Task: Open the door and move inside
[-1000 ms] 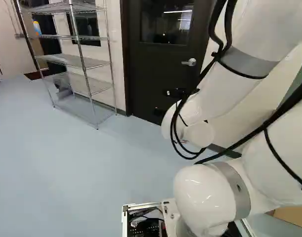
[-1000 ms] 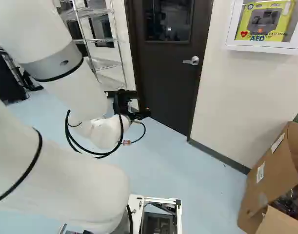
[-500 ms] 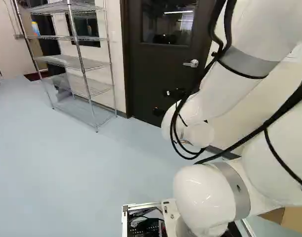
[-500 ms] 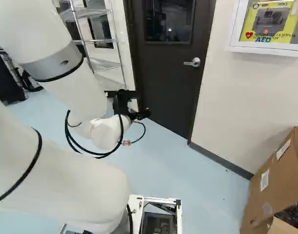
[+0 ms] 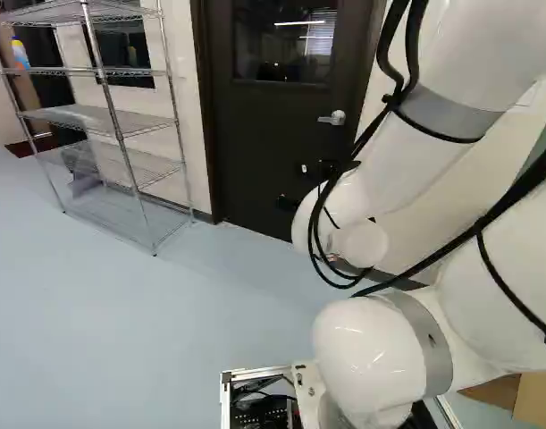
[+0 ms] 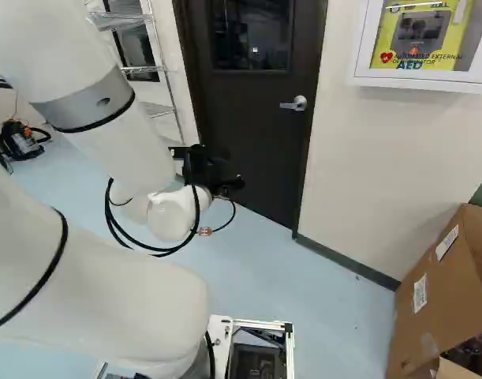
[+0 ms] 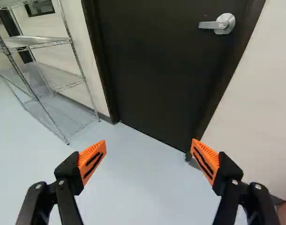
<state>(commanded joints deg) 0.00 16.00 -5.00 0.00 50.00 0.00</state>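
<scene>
The black gripper point(image 6: 213, 178) shows in the right base view in front of the lower part of the dark door point(image 6: 252, 134). The wrist view has the gripper point(image 7: 148, 152) open, its orange pads wide apart with nothing between them. The closed door point(image 7: 157, 65) stands ahead of the fingers, its silver lever handle point(image 7: 215, 24) beyond them and nearer the right-hand wall. That handle point(image 5: 333, 118) also shows in the left base view, and nothing touches it. A window fills the door's upper part.
A wire shelf rack point(image 5: 121, 134) stands against the wall beside the door. On the other side a white cabinet point(image 6: 422, 79) hangs on the wall point(image 6: 367, 158), with an open cardboard box point(image 6: 442, 292) on the floor below. Pale blue floor point(image 5: 165, 331) lies between base and door.
The base has moved: door, rack and handle have shifted toward the left in both base views, and the rack looks slightly nearer. The arm holds its pose against its lowest joint.
</scene>
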